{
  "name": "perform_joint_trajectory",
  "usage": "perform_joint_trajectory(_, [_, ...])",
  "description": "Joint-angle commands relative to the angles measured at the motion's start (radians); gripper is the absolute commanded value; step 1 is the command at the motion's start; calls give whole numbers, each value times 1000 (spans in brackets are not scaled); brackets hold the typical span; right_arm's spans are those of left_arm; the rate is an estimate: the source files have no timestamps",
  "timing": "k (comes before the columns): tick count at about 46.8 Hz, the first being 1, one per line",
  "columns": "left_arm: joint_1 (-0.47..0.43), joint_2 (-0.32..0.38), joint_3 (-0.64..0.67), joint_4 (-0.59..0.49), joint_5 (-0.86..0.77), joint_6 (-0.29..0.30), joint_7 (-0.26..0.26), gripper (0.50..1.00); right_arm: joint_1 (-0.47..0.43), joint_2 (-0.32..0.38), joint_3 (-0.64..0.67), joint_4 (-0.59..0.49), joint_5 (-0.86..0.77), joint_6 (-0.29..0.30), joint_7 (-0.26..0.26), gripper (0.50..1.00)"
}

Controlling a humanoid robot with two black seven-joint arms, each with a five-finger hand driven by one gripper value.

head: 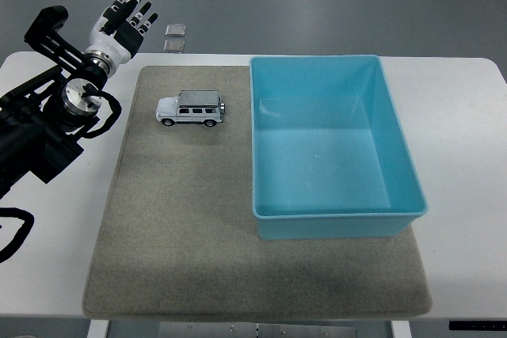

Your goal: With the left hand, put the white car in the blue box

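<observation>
I see the white car upright on its wheels on the grey mat, in the mat's far left part. Its long axis runs left to right, parallel to the bench edge. The bonnet end points left, the boxy rear end right, toward the blue box. The car sits just left of the box's left wall, apart from it. The box stands on the mat's right half, open side up. My left hand is raised over the bench's far left corner, fingers spread and released, grasping nothing, well apart from the car.
</observation>
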Motion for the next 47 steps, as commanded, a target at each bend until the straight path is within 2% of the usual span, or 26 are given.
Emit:
perform_joint_trajectory(1, [0,1,0,1,0,0,0,1000,0,0,0,0,0,0,0,936])
perform_joint_trajectory(13, [-5,6,2,-3,0,-15,0,1000,0,0,0,0,0,0,0,936])
perform_joint_trajectory(23, [-8,18,22,-19,20,-68,6,1000,0,0,0,0,0,0,0,936])
perform_joint_trajectory(27, [-32,29,43,-37,144,-75,9,1000,0,0,0,0,0,0,0,936])
perform_joint_trajectory(35, [-46,64,65,-126,434,-55,9,1000,0,0,0,0,0,0,0,936])
perform_joint_trajectory(47, [-71,152,91,-196,620,-66,17,1000,0,0,0,0,0,0,0,936])
